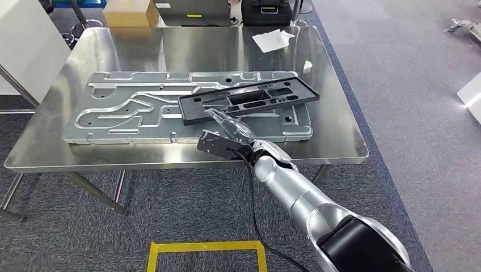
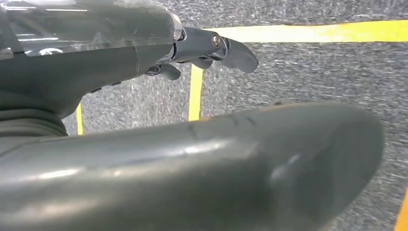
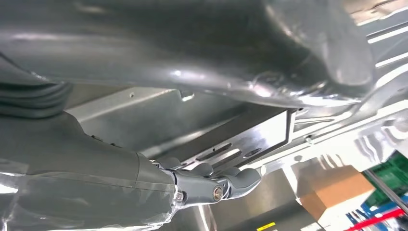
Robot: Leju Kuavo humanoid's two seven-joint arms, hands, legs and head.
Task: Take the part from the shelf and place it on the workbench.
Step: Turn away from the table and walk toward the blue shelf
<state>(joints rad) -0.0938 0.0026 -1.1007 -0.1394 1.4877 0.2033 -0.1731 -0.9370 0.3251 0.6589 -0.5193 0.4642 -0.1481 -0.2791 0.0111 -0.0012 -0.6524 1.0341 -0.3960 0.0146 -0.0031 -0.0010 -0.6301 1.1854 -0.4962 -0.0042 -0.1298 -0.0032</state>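
Resting flat, the black part [image 1: 248,100] is lying on a large silver machined plate [image 1: 125,113], which is itself sitting on the steel workbench [image 1: 334,130]. The part is lying skewed across the plate's right half, its far right corner reaching just past the plate's edge. Bare benchtop is showing beyond the plate, where a white scrap [image 1: 273,39] is lying, and along the right side; grey carpet is running to the right, with yellow floor tape [image 1: 205,247] marking the floor below the near edge.

The right hand [image 1: 227,133] is hovering over the plate's near edge, its fingertips reaching the near long edge of the part. In the right wrist view the fingers [image 3: 226,180] are curling just beside that edge; contact seems likely, but a grasp cannot be confirmed.

The left hand [image 2: 207,50] is hanging over carpet, fingers loosely bent and holding nothing. The thumb is blocking much of both wrist views.
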